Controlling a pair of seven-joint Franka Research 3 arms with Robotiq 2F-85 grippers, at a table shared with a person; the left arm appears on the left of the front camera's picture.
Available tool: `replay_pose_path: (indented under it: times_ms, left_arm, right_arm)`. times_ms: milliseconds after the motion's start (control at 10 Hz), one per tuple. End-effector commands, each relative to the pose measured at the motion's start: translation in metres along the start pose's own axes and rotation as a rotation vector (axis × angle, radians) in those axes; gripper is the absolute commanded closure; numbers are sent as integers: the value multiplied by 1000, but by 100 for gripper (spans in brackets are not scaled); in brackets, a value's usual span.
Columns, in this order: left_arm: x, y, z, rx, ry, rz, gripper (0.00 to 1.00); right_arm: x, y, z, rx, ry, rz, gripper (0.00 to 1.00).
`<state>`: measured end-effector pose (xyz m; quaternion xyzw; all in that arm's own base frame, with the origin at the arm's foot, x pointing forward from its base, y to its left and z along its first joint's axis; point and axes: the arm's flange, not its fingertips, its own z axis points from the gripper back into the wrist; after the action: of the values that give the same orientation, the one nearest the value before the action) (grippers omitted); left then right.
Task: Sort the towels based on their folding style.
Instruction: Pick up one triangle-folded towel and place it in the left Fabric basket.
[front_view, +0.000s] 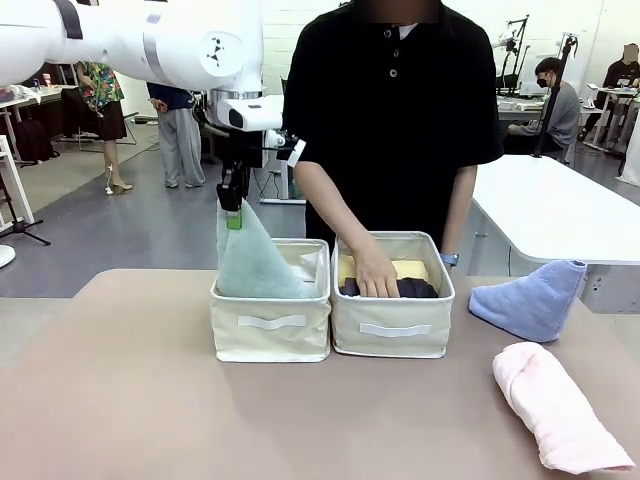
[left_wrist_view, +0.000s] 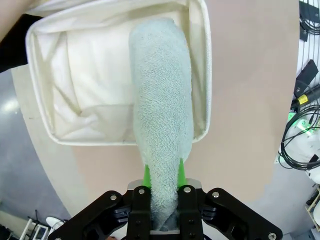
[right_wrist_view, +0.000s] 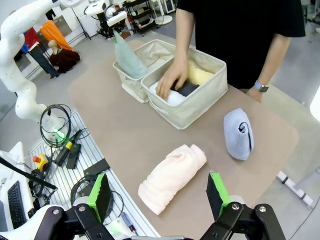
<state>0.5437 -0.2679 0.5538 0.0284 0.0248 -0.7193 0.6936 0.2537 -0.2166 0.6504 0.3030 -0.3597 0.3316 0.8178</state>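
Front view: brown counter (front_view: 120, 400) spans the frame, with a person (front_view: 392, 110) in a black shirt at the far edge. The white left arm (front_view: 150, 40) comes in from upper left and reaches down over the baskets.

Two cream fabric baskets sit side by side mid-counter, touching: left basket (front_view: 270, 335), right basket (front_view: 392, 338). The person's hand (front_view: 375, 275) is down inside the right basket, on a dark grey roll (front_view: 418, 289), with a yellow roll (front_view: 412, 267) behind it. Right wrist view looks into that basket from above and adds a white roll (right_wrist_view: 172, 98) against the near wall, just beside the dark grey one. From the front, the basket wall covers that spot.

Loose on the counter, to the robot's right of the baskets:
- pink roll (front_view: 560, 408), nearer the robot
- light blue cone towel (front_view: 528, 300), farther back

From the front they look nearly touching, but right wrist view shows a clear gap between them.

The pale teal cone towel (front_view: 250, 262) stands point-up in the left basket, wide end below the rim. The left fingers (front_view: 233, 217) are clamped tight on its tip. Left wrist view gives the grip detail: green pads pinch the narrow end from both sides, and the towel runs down along one basket wall. Can't tell whether its base touches the bottom.

The right fingers (right_wrist_view: 216, 189) are spread fully wide, holding nothing, held high and back on the robot's side, slanted toward the pink roll.
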Motion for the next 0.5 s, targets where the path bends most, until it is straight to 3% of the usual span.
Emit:
replay_pose_path:
  times_ms: [0, 200, 400]
  left_arm:
    - [2, -7, -19, -4, -38, 15, 82]
    - [9, -7, -35, -43, -67, -1, 82]
    - [13, -2, -57, -163, -92, -4, 82]
  right_arm:
    - [1, -1, 1, 16, -26, 14, 0]
    - [1, -1, 1, 16, -26, 14, 0]
    - [1, -1, 1, 16, -26, 14, 0]
